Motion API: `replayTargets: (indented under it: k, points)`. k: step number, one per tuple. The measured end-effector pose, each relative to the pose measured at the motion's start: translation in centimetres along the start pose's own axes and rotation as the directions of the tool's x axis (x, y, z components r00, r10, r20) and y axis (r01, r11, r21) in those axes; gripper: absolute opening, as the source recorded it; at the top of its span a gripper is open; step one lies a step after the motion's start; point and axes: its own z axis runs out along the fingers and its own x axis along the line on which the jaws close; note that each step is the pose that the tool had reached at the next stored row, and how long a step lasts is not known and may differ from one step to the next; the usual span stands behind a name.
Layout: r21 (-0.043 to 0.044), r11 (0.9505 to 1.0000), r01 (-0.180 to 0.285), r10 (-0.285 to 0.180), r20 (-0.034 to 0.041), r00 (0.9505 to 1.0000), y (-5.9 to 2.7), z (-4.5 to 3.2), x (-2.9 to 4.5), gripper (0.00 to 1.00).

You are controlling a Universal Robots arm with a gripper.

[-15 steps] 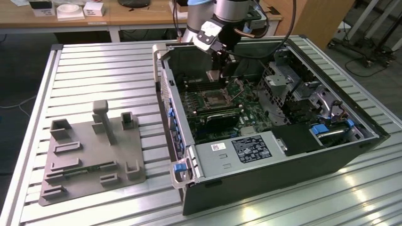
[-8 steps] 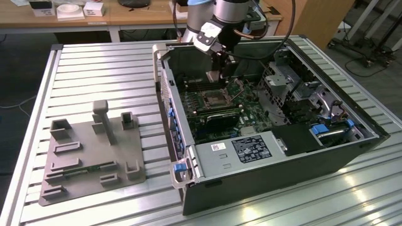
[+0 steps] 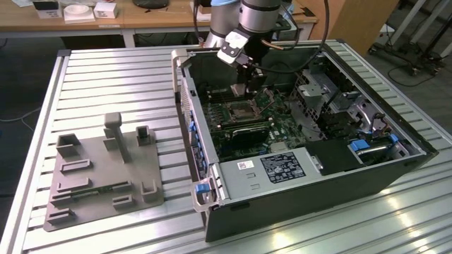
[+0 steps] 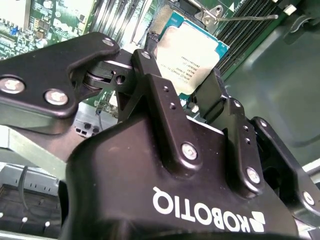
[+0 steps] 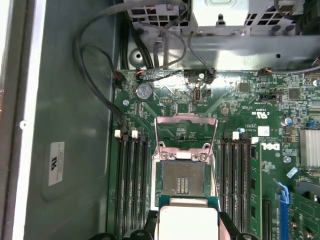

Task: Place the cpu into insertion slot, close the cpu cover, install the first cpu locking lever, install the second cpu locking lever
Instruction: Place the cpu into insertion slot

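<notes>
With jaws pinched on opposite edges, holding the cpu [image 4: 190, 57], light, stiff, probably fragile underneath, just short of the insertion slot [image 5: 182, 181].

Silver-grey arm [image 3: 258, 13], matte black gripper [image 4: 185, 65].
The arm is a silver-grey tube with a darker grey joint band; a black cable [image 3: 325, 21] loops off it on the exterior view's right, and a white bracket [image 3: 229, 52] sits at the wrist. The gripper's body is rounded, with white lettering; its angular link bars and flat fingers [image 4: 155, 85] are fastened with silver screws [image 4: 188, 151] and round pivot pins. Its body, bars and fingers have the same dull black finish.
</notes>
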Motion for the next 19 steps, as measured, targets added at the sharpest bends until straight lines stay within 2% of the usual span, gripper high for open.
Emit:
replayTargets:
  k: [4,7,19]
  points:
    - [0.0106,0.9999,0.000,0.000,-0.0004,1.0000,0.30,0.45,0.00,0.55]
    - [0.0141,0.9999,0.000,0.000,-0.0003,1.0000,0.63,0.68,0.00,0.55]
    - [0.0161,0.9999,0.000,0.000,-0.0004,1.0000,0.92,1.46,0.08,0.55]
